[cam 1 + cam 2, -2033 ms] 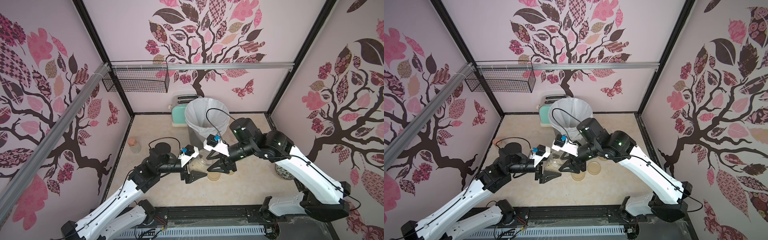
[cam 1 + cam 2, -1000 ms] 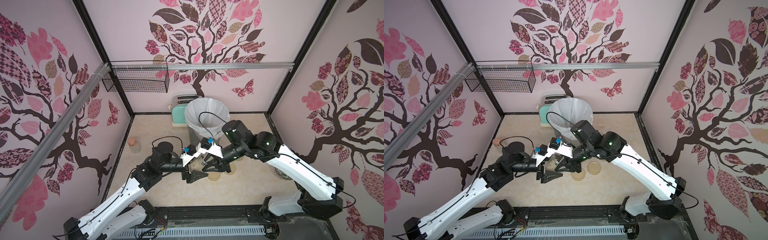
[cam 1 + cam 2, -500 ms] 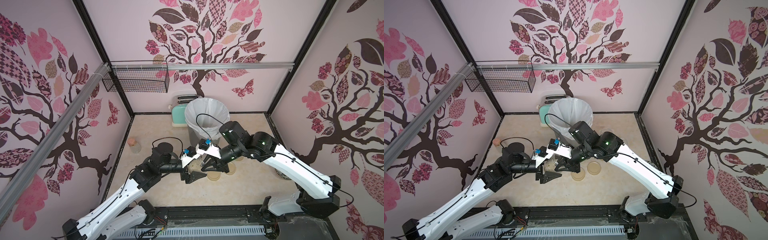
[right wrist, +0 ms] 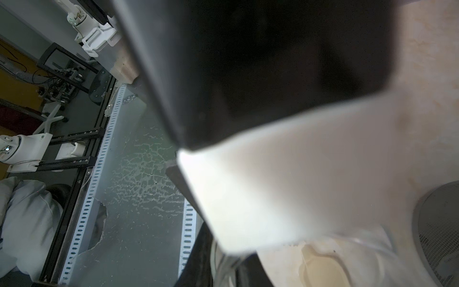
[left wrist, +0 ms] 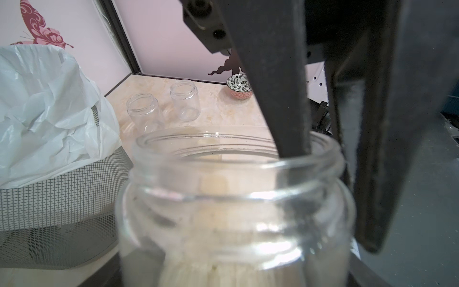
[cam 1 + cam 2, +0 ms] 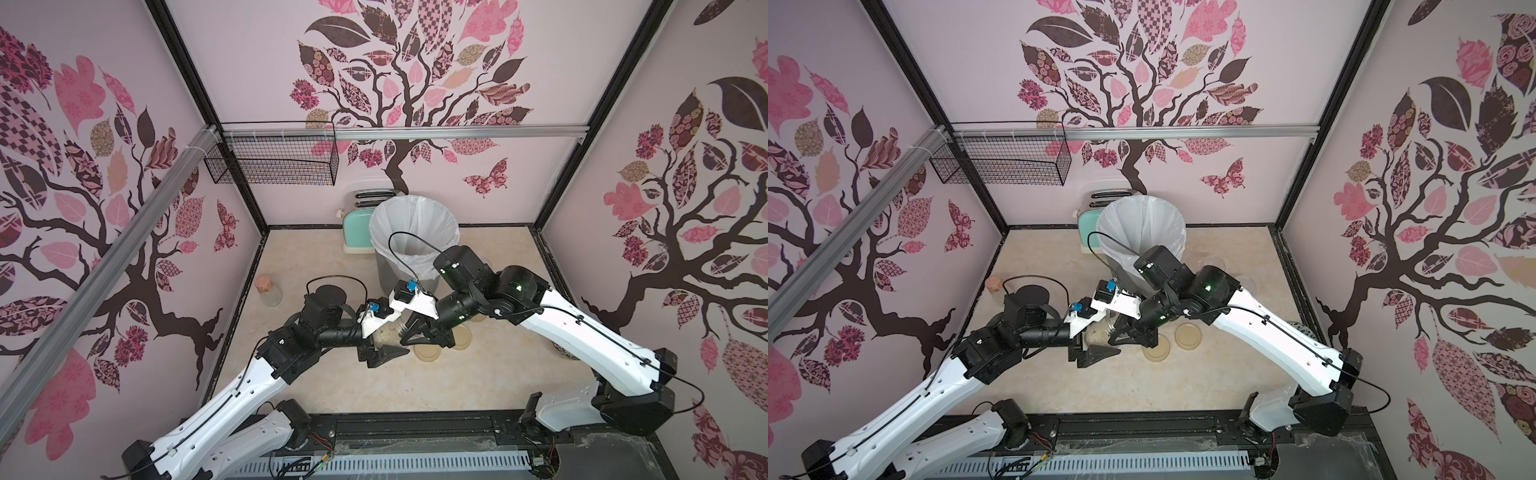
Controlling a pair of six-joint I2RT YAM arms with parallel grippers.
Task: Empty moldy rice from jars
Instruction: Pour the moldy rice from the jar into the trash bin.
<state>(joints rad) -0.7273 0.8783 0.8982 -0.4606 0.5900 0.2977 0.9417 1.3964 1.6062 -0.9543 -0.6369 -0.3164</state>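
Moldy rice (image 6: 386, 337) in open jar (image 5: 233, 198), table centre, just before lined mesh bin (image 6: 415, 232). Left gripper (image 6: 380, 344) clamps jar body; right gripper (image 6: 411, 336) pinches its rim, one finger (image 5: 285, 111) inside mouth. Two empty jars (image 5: 145, 111) beside bin.

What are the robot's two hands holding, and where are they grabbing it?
Both hold one open jar with rice inside. The left gripper clasps its body; the right gripper pinches its rim, one finger inside the mouth, one outside.
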